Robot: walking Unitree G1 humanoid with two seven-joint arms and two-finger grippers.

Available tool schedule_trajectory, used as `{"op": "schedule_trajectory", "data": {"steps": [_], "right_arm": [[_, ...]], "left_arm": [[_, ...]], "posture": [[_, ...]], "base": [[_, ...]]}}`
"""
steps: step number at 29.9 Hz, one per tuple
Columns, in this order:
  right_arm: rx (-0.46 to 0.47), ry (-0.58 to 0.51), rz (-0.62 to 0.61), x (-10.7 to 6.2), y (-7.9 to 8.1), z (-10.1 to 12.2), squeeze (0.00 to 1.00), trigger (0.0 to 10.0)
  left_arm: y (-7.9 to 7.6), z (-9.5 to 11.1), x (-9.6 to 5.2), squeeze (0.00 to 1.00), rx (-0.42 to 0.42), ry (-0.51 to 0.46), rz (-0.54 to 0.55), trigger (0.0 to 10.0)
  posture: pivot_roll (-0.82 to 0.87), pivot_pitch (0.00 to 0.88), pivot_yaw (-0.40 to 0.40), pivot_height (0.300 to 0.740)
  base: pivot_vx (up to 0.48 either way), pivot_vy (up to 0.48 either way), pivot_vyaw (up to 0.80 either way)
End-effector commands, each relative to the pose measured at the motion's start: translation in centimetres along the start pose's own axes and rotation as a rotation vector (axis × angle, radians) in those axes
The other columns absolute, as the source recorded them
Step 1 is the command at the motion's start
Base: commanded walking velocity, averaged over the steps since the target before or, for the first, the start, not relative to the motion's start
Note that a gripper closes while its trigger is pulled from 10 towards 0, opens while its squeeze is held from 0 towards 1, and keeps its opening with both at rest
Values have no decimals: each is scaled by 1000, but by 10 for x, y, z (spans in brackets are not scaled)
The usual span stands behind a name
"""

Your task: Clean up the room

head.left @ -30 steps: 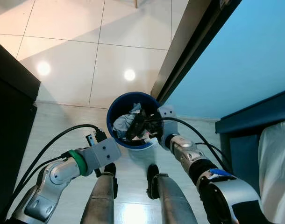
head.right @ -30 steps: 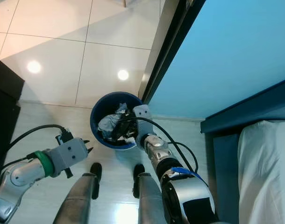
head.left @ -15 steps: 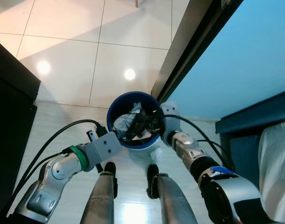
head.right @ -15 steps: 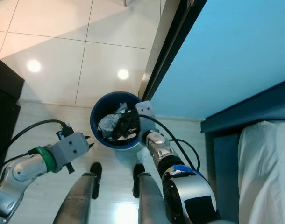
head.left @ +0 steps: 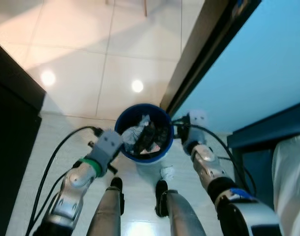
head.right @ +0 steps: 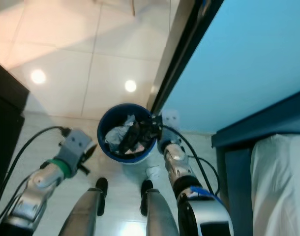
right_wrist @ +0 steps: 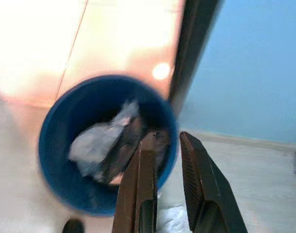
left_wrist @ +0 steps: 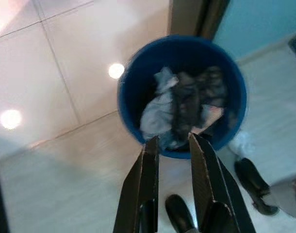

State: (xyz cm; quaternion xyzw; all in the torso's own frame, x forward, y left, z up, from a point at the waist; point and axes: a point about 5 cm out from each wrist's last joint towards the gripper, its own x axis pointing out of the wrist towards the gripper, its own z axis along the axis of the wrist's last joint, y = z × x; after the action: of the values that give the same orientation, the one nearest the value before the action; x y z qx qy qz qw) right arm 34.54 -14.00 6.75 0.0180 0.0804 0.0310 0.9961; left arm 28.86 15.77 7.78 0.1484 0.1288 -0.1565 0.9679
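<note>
A round blue bin (head.left: 121,119) stands on the pale floor just ahead of my feet. It holds crumpled grey-white paper (head.left: 134,132) and dark scraps (head.left: 151,135). My right gripper (head.left: 176,129) hovers at the bin's right rim, open, nothing between its fingers (right_wrist: 147,160). Open and empty too, my left gripper (head.left: 120,146) is at the bin's left rim, its fingers (left_wrist: 150,160) pointing at the bin (left_wrist: 126,104). A small white crumpled piece (head.left: 166,172) lies on the floor beside the bin, near my right foot.
A dark door frame (head.left: 201,54) runs diagonally behind the bin, with a blue wall (head.left: 258,73) to its right. Dark furniture (head.left: 12,128) stands on the left. A dark blue bed frame (head.left: 263,130) with white bedding (head.left: 292,172) is at the right.
The right gripper has drawn back out of the bin to its right rim. The left gripper has turned at the left rim. A white crumpled piece now shows on the floor.
</note>
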Motion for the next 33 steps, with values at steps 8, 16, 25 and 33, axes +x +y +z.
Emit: {"op": "schedule_trajectory", "data": {"steps": [8,16,25,33], "right_arm": [[112,41,-141,-37,-12,-48,0,10000],[130,37,-149,-40,-8,-50,0,10000],[124,143,-181,-46,-17,-63,0,10000],[109,175,-144,-51,-14,-68,0,10000]], "left_arm": [[-12,-27,8,0,-144,88,80,10000],[-12,-16,23,0,-167,67,73,10000],[-17,-16,30,0,-182,81,39,10000],[-19,-20,29,0,-192,92,55,10000]], "posture": [[86,150,13,740],[66,115,52,740],[52,126,80,740],[59,142,52,740]], "base": [[0,0,0],[0,0,0],[0,0,-543],[0,0,-800]]}}
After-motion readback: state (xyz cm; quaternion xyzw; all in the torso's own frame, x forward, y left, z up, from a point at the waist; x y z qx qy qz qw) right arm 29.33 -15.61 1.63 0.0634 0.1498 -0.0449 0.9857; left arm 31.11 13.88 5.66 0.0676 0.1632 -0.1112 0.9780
